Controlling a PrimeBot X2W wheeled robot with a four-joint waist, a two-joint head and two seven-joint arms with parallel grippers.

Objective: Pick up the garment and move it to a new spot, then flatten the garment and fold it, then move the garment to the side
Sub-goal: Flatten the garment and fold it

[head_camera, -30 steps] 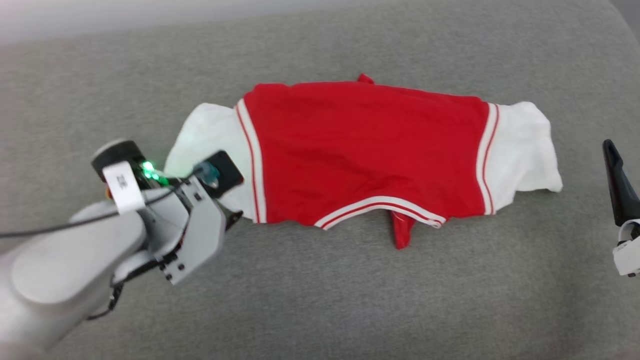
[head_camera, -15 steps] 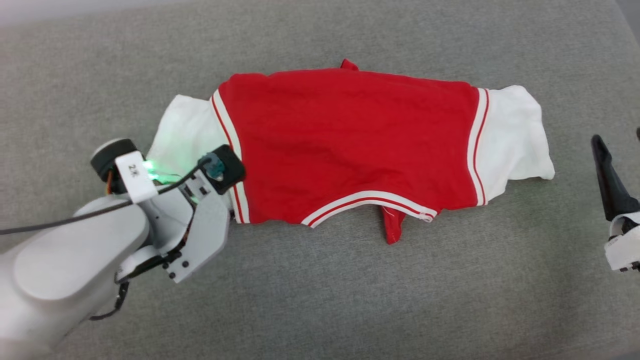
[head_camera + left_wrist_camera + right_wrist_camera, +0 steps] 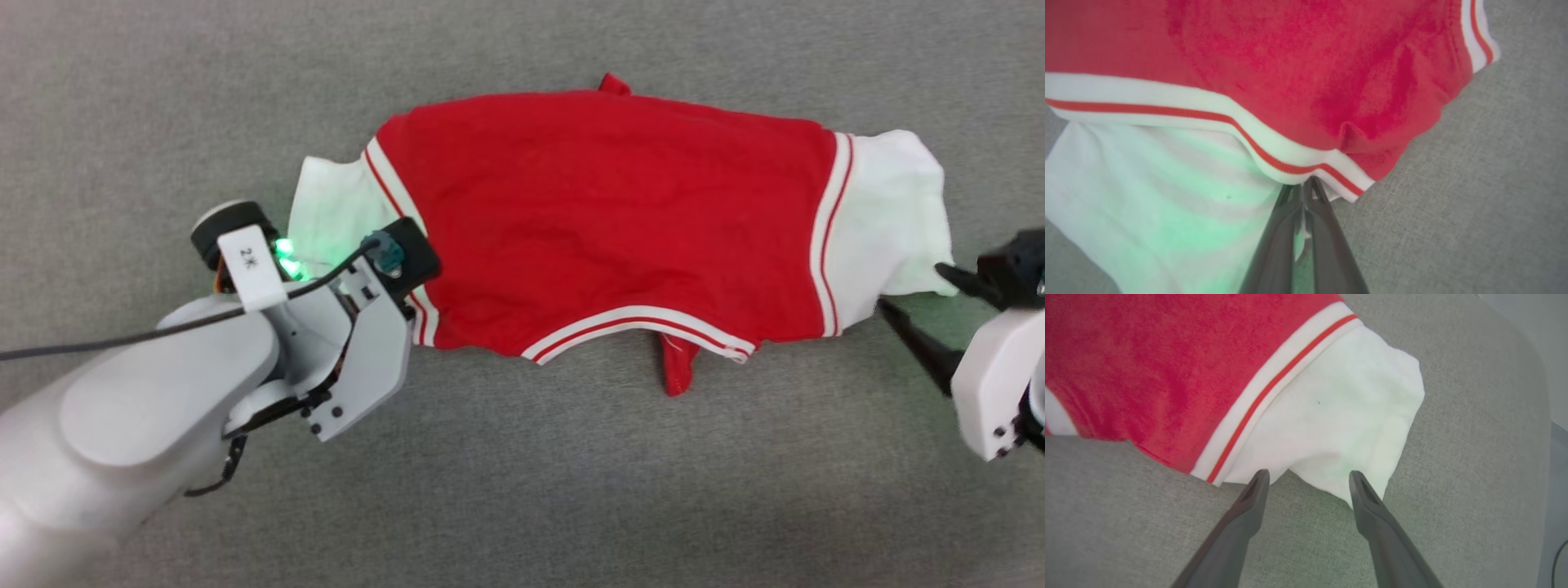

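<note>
At either end of the garment [image 3: 604, 220], left end effector [image 3: 1305, 191] pinches its trim [image 3: 1290, 166], right end effector [image 3: 1308, 477] gapes at its sleeve [image 3: 1339, 408].

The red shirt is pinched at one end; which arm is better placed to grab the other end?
Right. The right gripper stands open with fingertips at the edge of the garment's free white sleeve. The left gripper is shut on the opposite sleeve seam.
</note>
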